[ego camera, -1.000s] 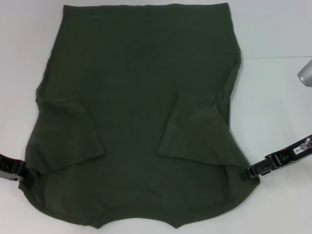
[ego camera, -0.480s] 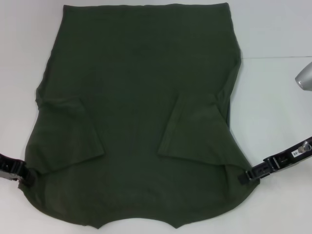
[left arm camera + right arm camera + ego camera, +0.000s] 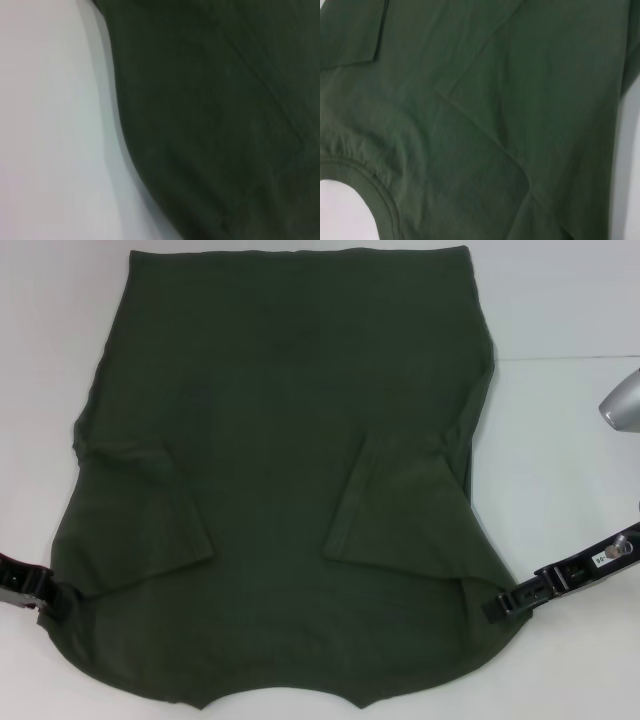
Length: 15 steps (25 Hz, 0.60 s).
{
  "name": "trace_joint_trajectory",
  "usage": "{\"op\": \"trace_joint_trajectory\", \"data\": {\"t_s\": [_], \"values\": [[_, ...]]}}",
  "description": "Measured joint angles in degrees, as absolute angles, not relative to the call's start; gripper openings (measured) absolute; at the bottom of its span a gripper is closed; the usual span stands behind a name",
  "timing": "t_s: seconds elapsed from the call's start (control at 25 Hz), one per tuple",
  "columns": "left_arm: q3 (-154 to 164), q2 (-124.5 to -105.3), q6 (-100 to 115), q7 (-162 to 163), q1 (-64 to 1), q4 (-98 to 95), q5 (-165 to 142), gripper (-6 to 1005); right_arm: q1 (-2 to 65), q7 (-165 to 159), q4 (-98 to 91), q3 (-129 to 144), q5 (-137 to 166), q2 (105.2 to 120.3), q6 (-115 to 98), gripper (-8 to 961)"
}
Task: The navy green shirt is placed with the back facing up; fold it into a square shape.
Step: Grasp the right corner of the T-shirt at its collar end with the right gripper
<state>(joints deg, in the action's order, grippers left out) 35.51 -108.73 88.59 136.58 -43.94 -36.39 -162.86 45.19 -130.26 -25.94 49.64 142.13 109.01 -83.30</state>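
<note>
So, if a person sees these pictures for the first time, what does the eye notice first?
First the navy green shirt: it lies spread flat and covers most of the white table, with both short sleeves already folded inward onto its back. Next come the two black grippers at its near corners, the left gripper at the shirt's left edge and the right gripper at its right edge. A grey metal part shows at the table's far right.

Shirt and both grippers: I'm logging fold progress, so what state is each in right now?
Shirt: lying flat on the table, both sleeves folded inward onto the body, collar at the near edge.
Left gripper: at the shirt's near left shoulder edge; grip not readable.
Right gripper: at the shirt's near right shoulder edge; grip not readable.
</note>
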Motion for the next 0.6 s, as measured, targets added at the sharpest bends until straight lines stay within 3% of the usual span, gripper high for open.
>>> {"op": "trace_joint_trajectory", "data": {"t_s": [0.6], "values": [[35.51, -108.67, 88.59, 136.50, -43.94, -36.57, -162.86, 38, 45.52, -130.00, -25.96, 49.63, 142.22, 110.19, -83.31, 947]]}}
